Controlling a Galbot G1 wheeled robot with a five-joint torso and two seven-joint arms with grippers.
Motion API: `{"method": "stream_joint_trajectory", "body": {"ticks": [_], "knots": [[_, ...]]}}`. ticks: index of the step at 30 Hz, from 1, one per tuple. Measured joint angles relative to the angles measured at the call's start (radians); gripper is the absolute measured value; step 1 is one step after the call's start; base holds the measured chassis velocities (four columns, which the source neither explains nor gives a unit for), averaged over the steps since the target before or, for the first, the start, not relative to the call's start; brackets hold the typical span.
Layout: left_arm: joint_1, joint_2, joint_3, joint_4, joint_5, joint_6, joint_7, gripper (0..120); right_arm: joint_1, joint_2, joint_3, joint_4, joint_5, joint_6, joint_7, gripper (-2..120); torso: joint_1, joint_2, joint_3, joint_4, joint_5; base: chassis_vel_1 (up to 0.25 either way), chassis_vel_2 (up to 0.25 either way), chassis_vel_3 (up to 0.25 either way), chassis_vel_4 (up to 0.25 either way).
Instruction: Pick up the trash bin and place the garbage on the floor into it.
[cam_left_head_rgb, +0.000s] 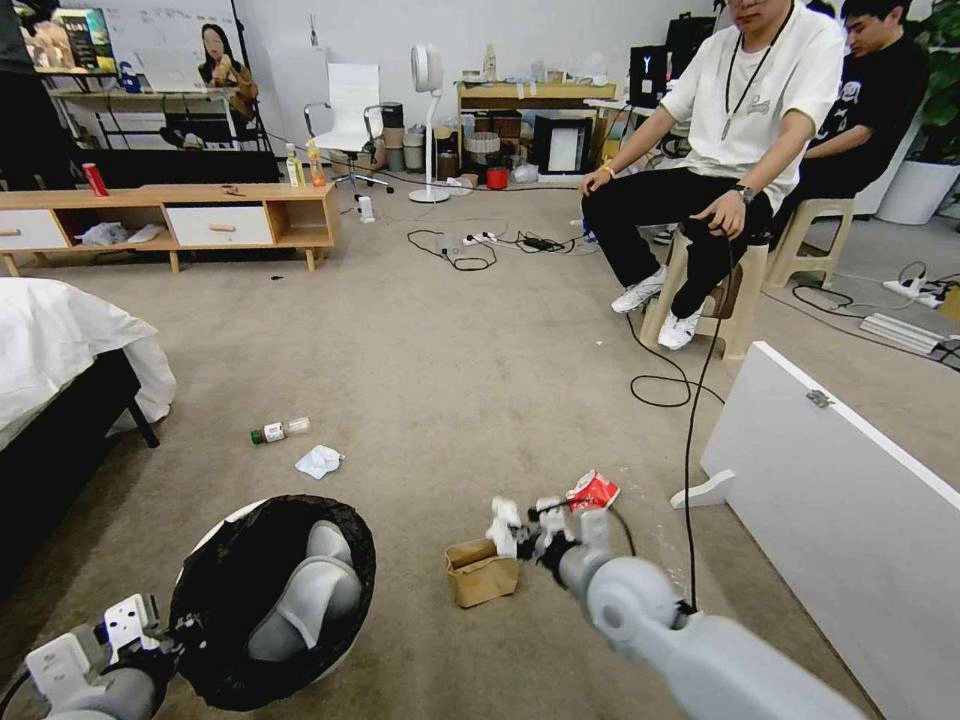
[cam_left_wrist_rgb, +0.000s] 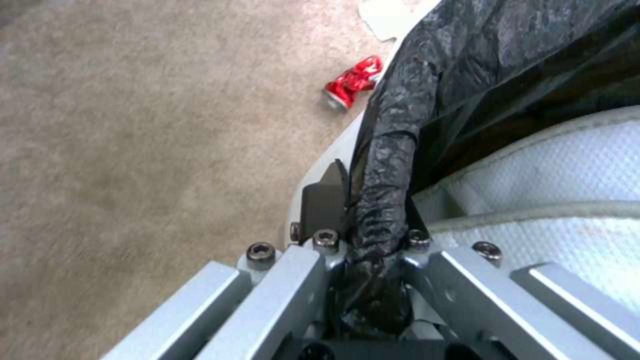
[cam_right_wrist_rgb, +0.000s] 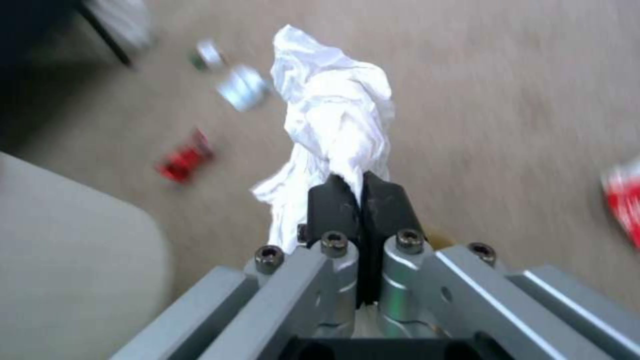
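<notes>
Two pincers are busy at once. Right pincer (cam_right_wrist_rgb: 360, 192) has its black pads pinched tight on a crumpled white tissue (cam_right_wrist_rgb: 337, 115), which stands up loosely out of the grip, and it hangs above the carpet just beside the brown paper bag (cam_left_head_rgb: 480, 572). Left pincer (cam_left_wrist_rgb: 363, 210) is clamped on the bag-wrapped rim of the trash bin (cam_left_head_rgb: 272, 600), holding the bin tilted near the robot's left side, its black-lined mouth facing up toward the head camera.

Out on the floor (cam_left_head_rgb: 450, 340), more garbage waits: the red-and-white snack packet (cam_left_head_rgb: 592, 491) just past the right pincer, a second tissue (cam_left_head_rgb: 319, 461) and the small green-capped bottle (cam_left_head_rgb: 279, 431) further out, and a crushed red piece (cam_left_wrist_rgb: 352, 82) close by the bin's wall.

Risks now: the tissue is light and caught by only a fold, so a quick swing across could shake it free short of the bin. The left hold bites mostly on slippery liner, and the bin could twist or sag, leaving the mouth off-line for the drop.
</notes>
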Motion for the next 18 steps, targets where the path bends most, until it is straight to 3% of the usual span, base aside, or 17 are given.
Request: {"method": "stream_joint_trajectory", "body": {"ticks": [8,18], "knots": [[-0.009,0.027,0.032,0.0,-0.008,0.0,-0.003,1,0.167,-0.017,-0.023,0.245,0.239,0.02,-0.04,0,0.0,0.0,0.0,0.0001,-0.0004,0.0,0.0,0.0,0.0],[-0.016,0.029,0.053,-0.001,0.007,0.0,-0.001,1,0.36,0.054,-0.222,0.275,0.357,-0.018,0.028,0,0.0,0.0,0.0,0.0001,-0.0004,0.0,0.0,0.0,0.0]]}}
